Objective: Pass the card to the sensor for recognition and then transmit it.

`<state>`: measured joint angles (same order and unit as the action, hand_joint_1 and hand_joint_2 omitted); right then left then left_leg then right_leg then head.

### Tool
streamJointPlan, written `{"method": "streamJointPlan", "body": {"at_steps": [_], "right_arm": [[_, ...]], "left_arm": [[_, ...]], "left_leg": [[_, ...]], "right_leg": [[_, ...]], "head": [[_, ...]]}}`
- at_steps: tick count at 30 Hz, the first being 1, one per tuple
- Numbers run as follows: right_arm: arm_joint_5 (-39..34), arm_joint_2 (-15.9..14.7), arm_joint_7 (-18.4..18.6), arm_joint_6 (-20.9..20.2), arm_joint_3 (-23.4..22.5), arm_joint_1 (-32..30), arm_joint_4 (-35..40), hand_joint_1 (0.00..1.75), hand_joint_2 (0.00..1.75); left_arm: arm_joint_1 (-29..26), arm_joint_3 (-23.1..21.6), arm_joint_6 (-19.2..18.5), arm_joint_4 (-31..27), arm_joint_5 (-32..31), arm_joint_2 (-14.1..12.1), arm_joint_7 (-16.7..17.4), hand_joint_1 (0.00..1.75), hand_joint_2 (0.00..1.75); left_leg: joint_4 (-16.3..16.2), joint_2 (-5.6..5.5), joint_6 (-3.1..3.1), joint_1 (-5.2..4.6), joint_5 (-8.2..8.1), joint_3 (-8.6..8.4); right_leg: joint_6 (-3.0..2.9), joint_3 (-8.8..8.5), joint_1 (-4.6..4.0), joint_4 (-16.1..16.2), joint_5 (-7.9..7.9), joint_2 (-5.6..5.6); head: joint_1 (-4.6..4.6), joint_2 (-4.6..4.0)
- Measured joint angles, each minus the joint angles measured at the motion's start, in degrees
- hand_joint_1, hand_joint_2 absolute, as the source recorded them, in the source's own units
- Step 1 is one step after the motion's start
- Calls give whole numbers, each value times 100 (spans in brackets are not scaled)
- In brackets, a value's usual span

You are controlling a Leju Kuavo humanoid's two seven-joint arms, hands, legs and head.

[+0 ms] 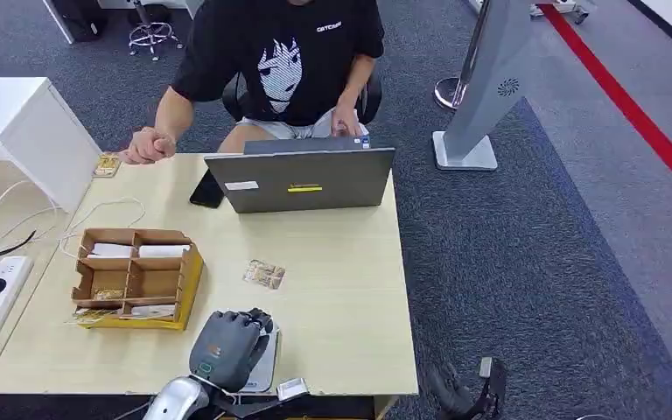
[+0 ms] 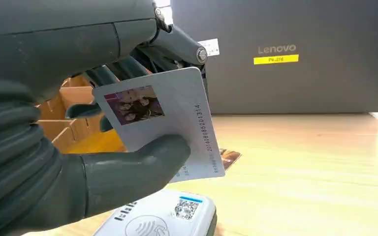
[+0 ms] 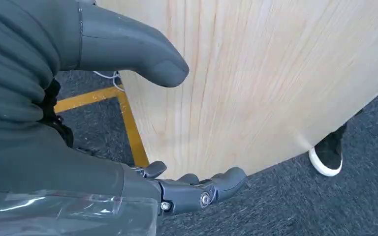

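Note:
My left hand (image 1: 227, 346) hovers at the table's near edge, pinching a white card (image 2: 172, 123) with a small photo between thumb and fingers. Right under it lies the white card sensor (image 2: 162, 221), whose edge peeks out beside the hand in the head view (image 1: 265, 372). The card is tilted, a little above the sensor and not touching it. My right hand (image 3: 128, 123) hangs beside the table's near right corner, fingers apart with nothing in them.
A cardboard organiser (image 1: 136, 276) with cards stands left of my hand. A loose card (image 1: 264, 274) lies mid-table. A grey laptop (image 1: 302, 179) stands at the far edge, and a person (image 1: 289, 61) sits behind it. A phone (image 1: 207, 188) lies beside the laptop.

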<state>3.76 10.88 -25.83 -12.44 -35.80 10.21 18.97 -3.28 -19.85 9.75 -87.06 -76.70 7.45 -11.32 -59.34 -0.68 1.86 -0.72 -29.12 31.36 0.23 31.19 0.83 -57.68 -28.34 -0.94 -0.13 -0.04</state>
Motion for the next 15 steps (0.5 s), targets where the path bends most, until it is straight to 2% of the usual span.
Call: {"method": "streamJointPlan", "body": {"at_steps": [15], "right_arm": [[-15,-33,-7,0,-57,-23,4,0,175]], "left_arm": [[-33,0,-103,85,105,-26,114,175,175]], "left_leg": [[0,0,0,0,0,0]], "right_leg": [[1,0,0,0,0,0]], "head": [[0,0]]}}
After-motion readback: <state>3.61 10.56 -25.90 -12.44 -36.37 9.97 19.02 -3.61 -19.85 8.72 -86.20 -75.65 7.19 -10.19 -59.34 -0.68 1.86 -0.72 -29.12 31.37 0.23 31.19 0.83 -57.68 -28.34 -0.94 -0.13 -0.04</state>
